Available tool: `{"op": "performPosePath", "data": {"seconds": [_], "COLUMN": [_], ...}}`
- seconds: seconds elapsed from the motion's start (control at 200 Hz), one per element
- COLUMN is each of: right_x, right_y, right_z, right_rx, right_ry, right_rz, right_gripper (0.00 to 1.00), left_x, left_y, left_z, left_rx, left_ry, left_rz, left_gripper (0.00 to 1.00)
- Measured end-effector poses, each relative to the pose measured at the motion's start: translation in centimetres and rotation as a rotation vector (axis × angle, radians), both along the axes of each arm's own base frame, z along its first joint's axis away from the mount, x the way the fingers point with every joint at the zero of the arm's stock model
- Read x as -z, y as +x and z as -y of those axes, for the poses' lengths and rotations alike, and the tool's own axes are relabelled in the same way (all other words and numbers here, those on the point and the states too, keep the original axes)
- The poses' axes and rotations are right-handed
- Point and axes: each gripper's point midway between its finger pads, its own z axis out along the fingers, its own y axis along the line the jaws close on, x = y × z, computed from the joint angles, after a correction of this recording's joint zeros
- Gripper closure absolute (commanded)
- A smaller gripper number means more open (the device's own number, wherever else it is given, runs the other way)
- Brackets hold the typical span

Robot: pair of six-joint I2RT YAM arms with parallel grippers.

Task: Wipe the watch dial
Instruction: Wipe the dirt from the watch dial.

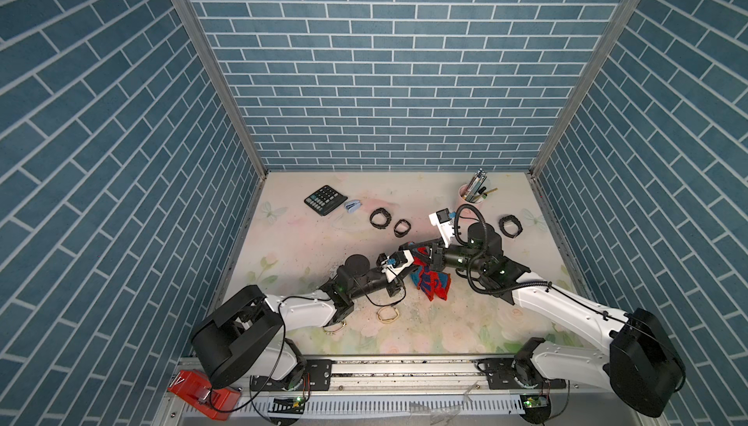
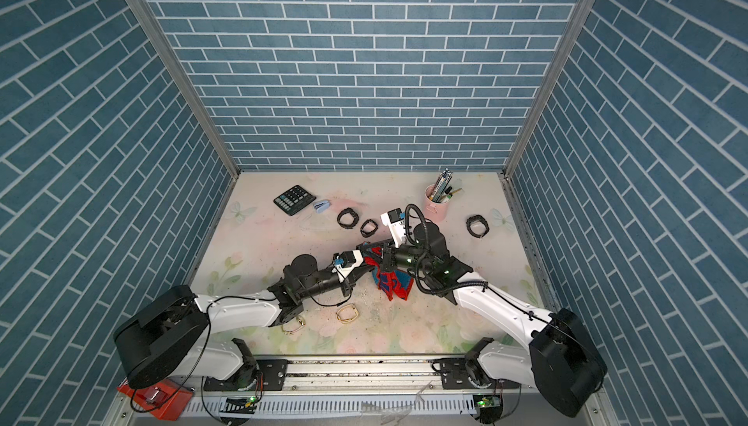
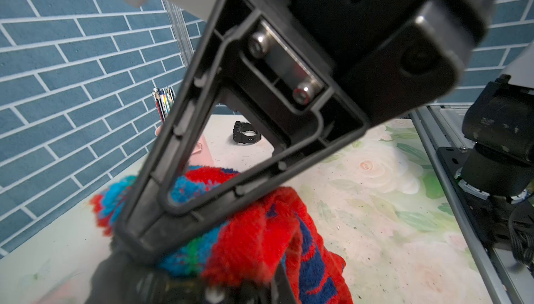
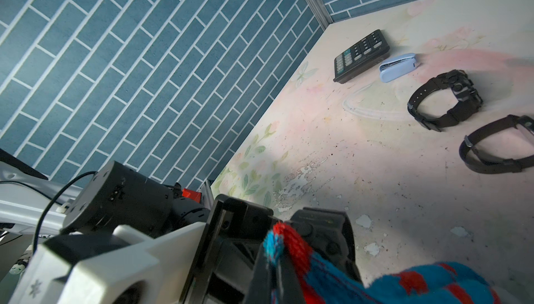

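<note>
Right now your two arms meet near the middle of the table [image 1: 307, 242], and most of what matters is buried there. Your right gripper [image 4: 273, 270] is pressed together on a fold of the red-and-blue cloth [image 4: 419, 285]. The right wrist view shows the fabric's tip poking up between its fingers, and both top views show the rest hanging toward the near side.

Your left gripper [image 1: 406, 251] is closed too, with the black watch [image 4: 320, 230] at its tip. The cloth and the finger frame cover the spot where the jaws meet it, so you cannot see the hold itself or which way the watch faces. A blurred black finger of the right gripper fills most of the left wrist view.

On the far half lie three other watches [image 1: 379, 218]; one is cut off at the edge of the right wrist view. A gold band [image 1: 334, 327] at the near left is half hidden under your left forearm.
</note>
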Motion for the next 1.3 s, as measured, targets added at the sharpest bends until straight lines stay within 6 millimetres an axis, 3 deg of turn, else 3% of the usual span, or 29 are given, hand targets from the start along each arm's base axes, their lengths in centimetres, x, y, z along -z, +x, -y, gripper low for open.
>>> {"op": "performPosePath", "data": {"seconds": [0.26,0.545,0.71,0.825,1.025,1.3], "right_x": [2.0,2.8,6.7,7.9,9.3,15.2], "right_y": [-1.7,-0.7,0.5,1.2,2.7,2.7], "right_z": [1.6,4.0,7.3,9.2,12.1,16.4], "right_rx": [-0.004,0.125,0.250,0.319,0.446,0.587], "right_ry": [-0.083,-0.201,-0.393,-0.469,-0.537,-0.683], "right_rz": [0.044,0.106,0.050,0.032,-0.013,-0.248], "right_gripper": [1.00,1.00,1.00,1.00,1.00,1.00], "left_x": [1.2,1.2,-2.2,-3.7,-3.6,-2.9], "left_y": [-0.9,-0.8,-0.9,-1.3,-1.7,-2.0], "left_z": [-0.2,-0.6,-1.4,-1.7,-2.1,-2.8], "left_rx": [0.011,0.006,-0.006,-0.003,0.006,0.000], "left_ry": [0.019,0.032,-0.044,-0.059,-0.012,0.057], "left_rz": [-0.014,0.041,0.159,0.221,0.248,0.252], "left_gripper": [0.98,0.99,0.99,0.99,0.99,1.00]}}
